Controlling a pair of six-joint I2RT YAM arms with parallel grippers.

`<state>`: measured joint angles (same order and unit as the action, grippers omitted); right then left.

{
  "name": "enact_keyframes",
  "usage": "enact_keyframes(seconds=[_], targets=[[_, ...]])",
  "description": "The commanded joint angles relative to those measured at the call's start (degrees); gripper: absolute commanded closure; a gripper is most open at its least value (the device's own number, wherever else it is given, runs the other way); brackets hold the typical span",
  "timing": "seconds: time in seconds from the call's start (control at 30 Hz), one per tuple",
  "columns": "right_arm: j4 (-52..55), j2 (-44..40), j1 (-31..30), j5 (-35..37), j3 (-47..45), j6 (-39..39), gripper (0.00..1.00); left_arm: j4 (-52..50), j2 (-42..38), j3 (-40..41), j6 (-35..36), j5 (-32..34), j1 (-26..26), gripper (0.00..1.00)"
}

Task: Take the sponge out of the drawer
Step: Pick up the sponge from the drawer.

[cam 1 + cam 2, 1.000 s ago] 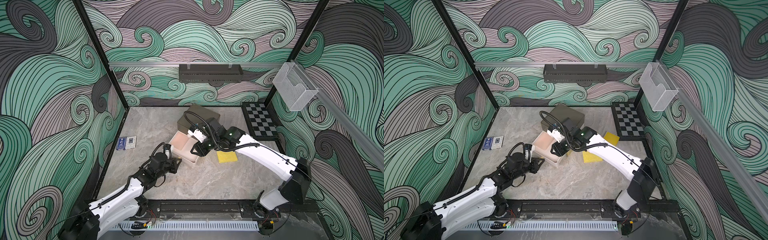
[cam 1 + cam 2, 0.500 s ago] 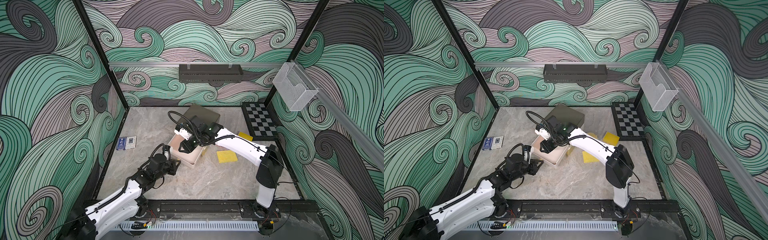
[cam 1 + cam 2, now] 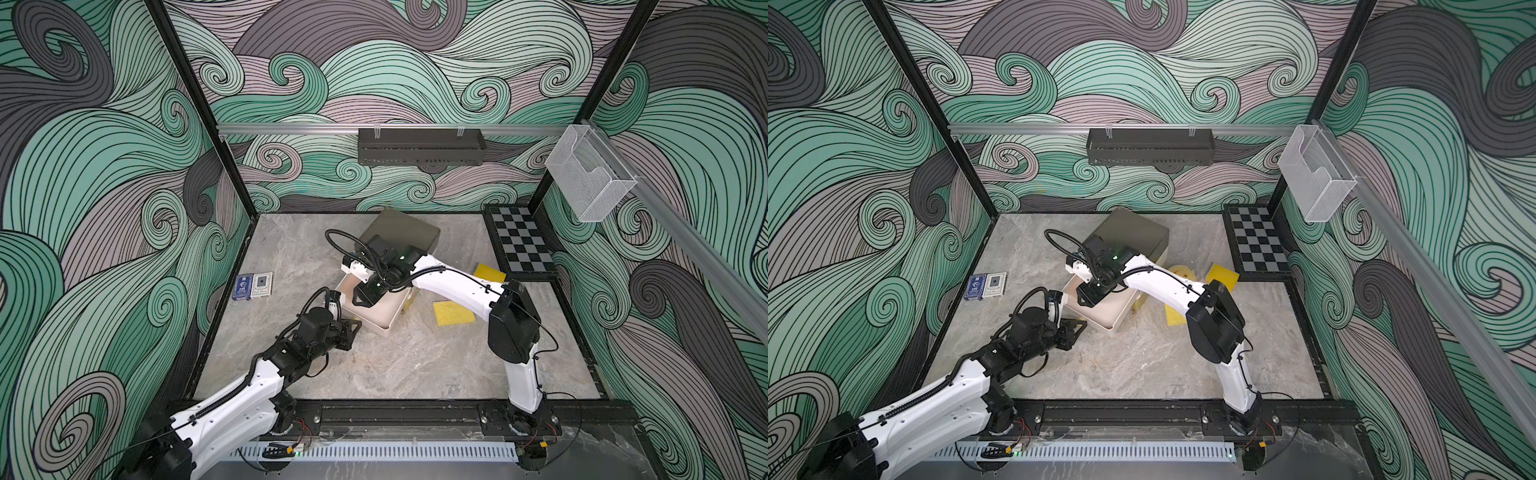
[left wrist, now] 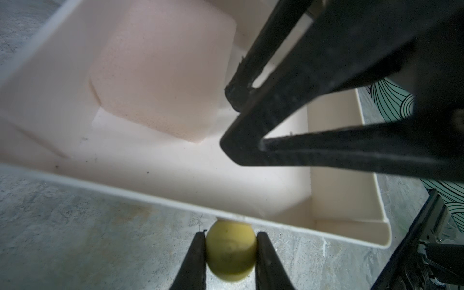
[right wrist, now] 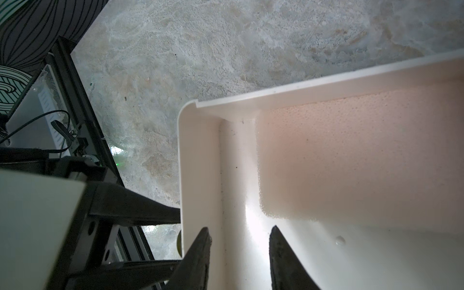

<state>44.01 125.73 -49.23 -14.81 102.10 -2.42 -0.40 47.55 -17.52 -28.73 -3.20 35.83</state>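
The cream drawer [image 3: 384,322] is pulled out of its dark olive cabinet [image 3: 403,228] in both top views. A pale pink sponge [image 4: 160,70] lies flat on the drawer's floor against one wall, also seen as the sponge [image 5: 351,160] in the right wrist view. My left gripper [image 4: 231,241] is shut on the drawer's yellow-green knob [image 4: 231,253] at the front wall. My right gripper [image 5: 239,233] is open and empty inside the drawer. One fingertip sits near the front wall, the other over the floor, just short of the sponge. From above, the right gripper [image 3: 363,299] covers the sponge.
Two yellow sponges [image 3: 453,313] [image 3: 490,272] lie on the table right of the drawer. Two card packs [image 3: 253,286] lie at the left, and a checkerboard [image 3: 521,245] at the back right. A black shelf [image 3: 419,147] hangs on the back wall and a clear bin [image 3: 590,178] on the right rail.
My right arm has folded in and carried its gripper leftward from the drawer's right edge to over the drawer's inside. The left gripper has stayed on the knob.
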Motion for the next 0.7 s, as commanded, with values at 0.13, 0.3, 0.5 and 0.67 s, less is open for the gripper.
enact_keyframes(seconds=[0.13, 0.3, 0.5, 0.67], targets=[[0.3, 3.1, -0.8, 4.8, 3.1, 4.1, 0.58, -1.6, 1.2, -0.8, 0.4, 0.4, 0.3, 0.84], [2.7, 5.2, -2.1, 9.5, 4.7, 6.0, 0.56, -1.1, 2.1, -1.3, 0.6, -0.1, 0.3, 0.84], [2.8, 7.1, -2.2, 12.2, 6.1, 5.6, 0.54, -1.6, 2.4, -1.9, 1.0, -0.1, 0.3, 0.84], [3.0, 9.3, -2.2, 14.1, 8.4, 4.5, 0.54, -2.1, 2.3, -2.3, 1.0, -0.1, 0.3, 0.84]])
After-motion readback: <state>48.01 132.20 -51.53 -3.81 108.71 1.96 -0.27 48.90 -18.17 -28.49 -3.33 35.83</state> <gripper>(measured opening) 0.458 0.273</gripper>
